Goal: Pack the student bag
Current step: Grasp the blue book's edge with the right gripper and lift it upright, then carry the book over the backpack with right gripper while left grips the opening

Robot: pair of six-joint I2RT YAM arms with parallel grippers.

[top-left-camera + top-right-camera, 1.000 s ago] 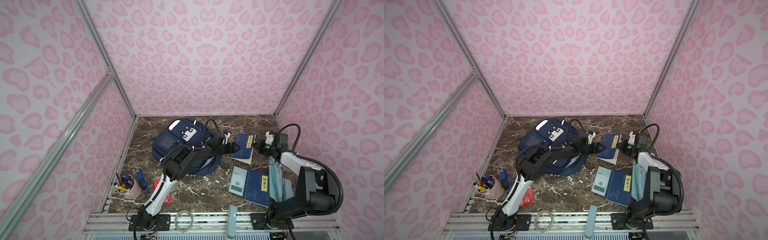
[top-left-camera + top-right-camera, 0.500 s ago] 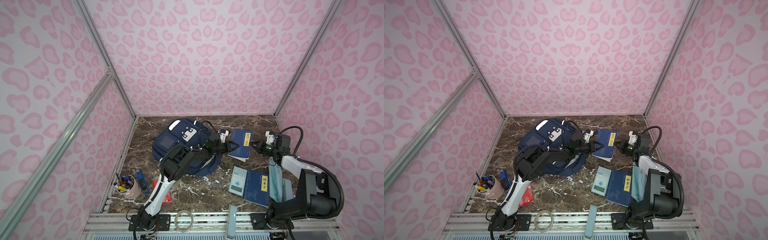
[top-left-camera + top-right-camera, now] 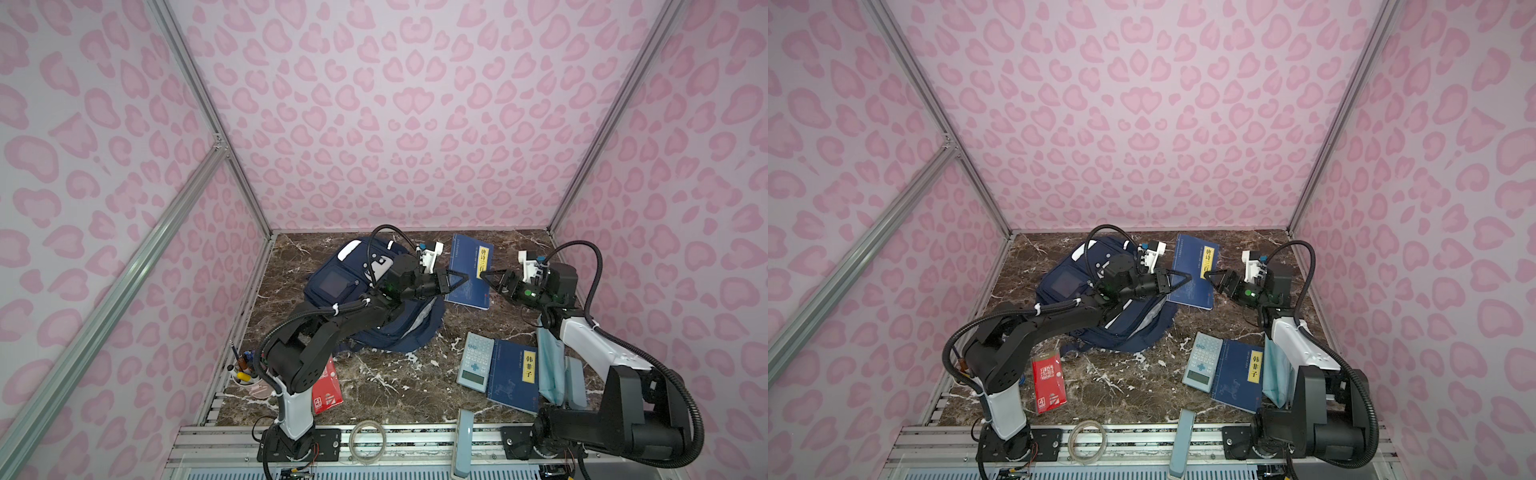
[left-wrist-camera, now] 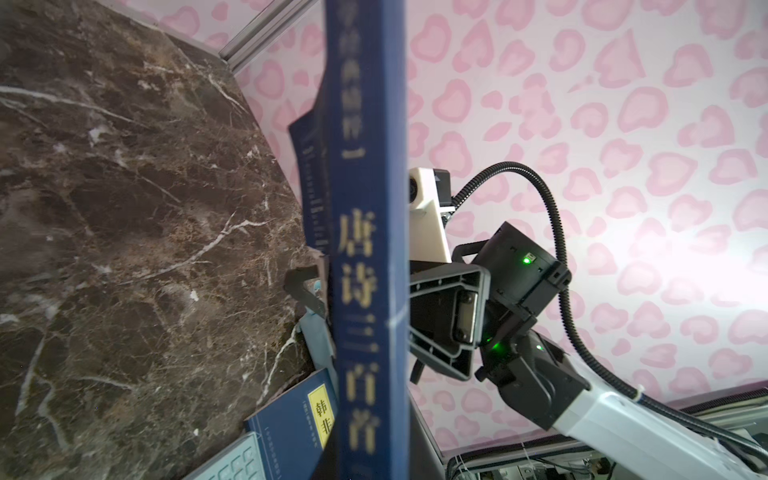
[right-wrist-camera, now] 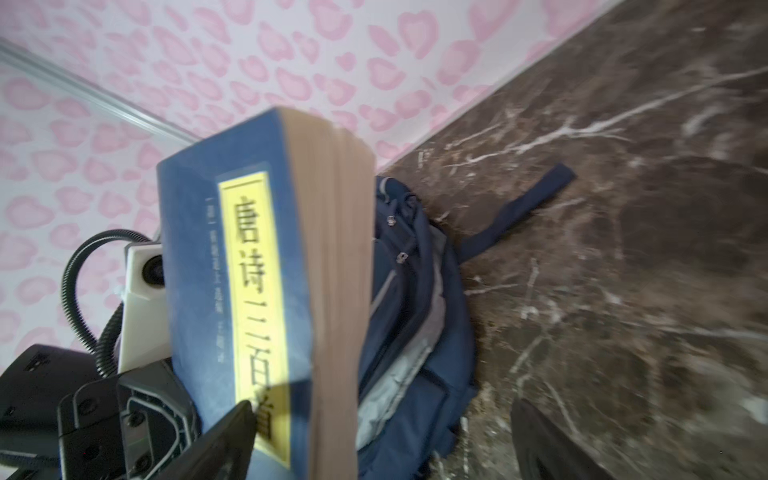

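- The pen cup (image 3: 249,376) stands well back from the left claw (image 3: 460,283), beside that arm's base. The flat red packet (image 3: 1050,384) lies near it on the marble tabletop (image 3: 386,386). Both are unpacked.
- The student bag (image 3: 332,286) lies on its side below and behind the left claw, under that arm's wrist and forearm. Its mouth gapes towards the claw with grey lining showing, and nothing can be seen inside.
- The left claw is closed down on a blue book with a yellow title strip (image 3: 469,266), gripping the edge nearest the bag. It holds the book raised and tilted off the table, just ahead of the bag's mouth.
- The right claw (image 3: 488,280) faces the left claw from the book's other side, almost tip to tip. Its jaws stand wide apart, one on each side of the book, gripping nothing.
- A calculator (image 3: 476,361) and a second blue book (image 3: 513,376) lie side by side, touching or overlapping, well short of the right claw and beside its forearm. A pale teal flat thing (image 3: 550,365) sits partly under that arm, too hidden to name.
- Packing looks to be at an early stage. One book appears to be held by the left arm for insertion, and every other item lies outside the bag.
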